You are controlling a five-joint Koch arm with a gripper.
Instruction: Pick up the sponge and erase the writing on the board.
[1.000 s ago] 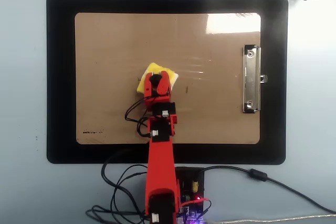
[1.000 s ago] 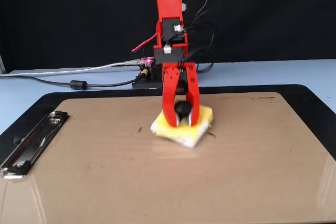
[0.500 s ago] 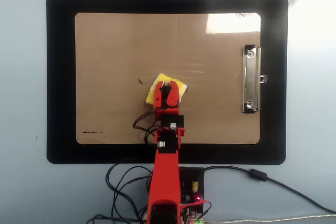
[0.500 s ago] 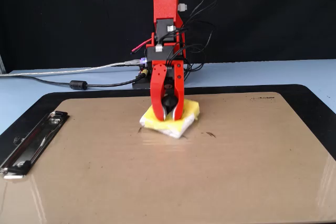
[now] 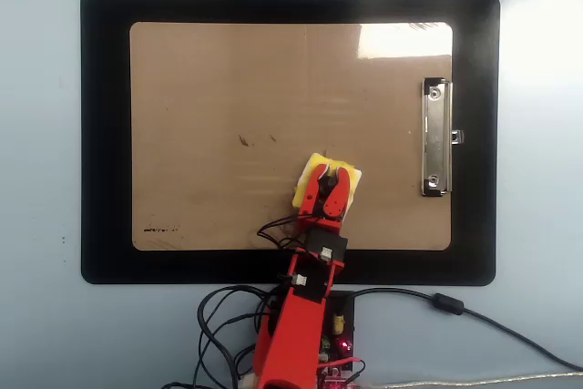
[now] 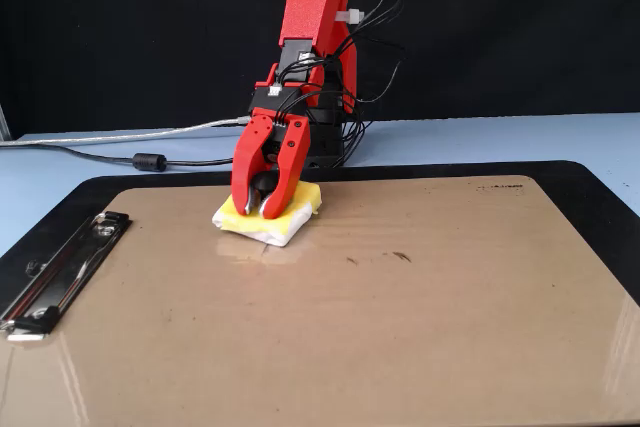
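From where I sit the job looks nearly done: the board (image 5: 228,79) is almost bare, and all I can find of the writing (image 5: 256,140) is two tiny dark ticks near the middle in the overhead view, which show again as two short marks in the fixed view (image 6: 378,258). I see no whole characters anywhere. A small dark smudge (image 5: 160,229) sits near the board's 7 o'clock corner overhead; I judge it a stain, not writing. What is left, as I read it, is one more pass over those two ticks.

The end effector (image 5: 326,192) is clenched on the sponge (image 5: 313,170), its two red fingers (image 6: 272,162) closing on the black knob (image 6: 262,185) at the sponge's centre. The sponge lies flat on the board, directly under the end effector, with its yellow top and white edge showing around the fingers. In the overhead view it sits toward the board's 5 o'clock part, between the middle and the metal clip (image 5: 435,138), near the lower edge. The leftover ticks lie at about 10 o'clock from the sponge in that view, close by but not touching it. In the fixed view they are at about 4 o'clock from the sponge.

The board rests on a black mat (image 5: 105,134) on the pale blue tabletop (image 5: 41,134)
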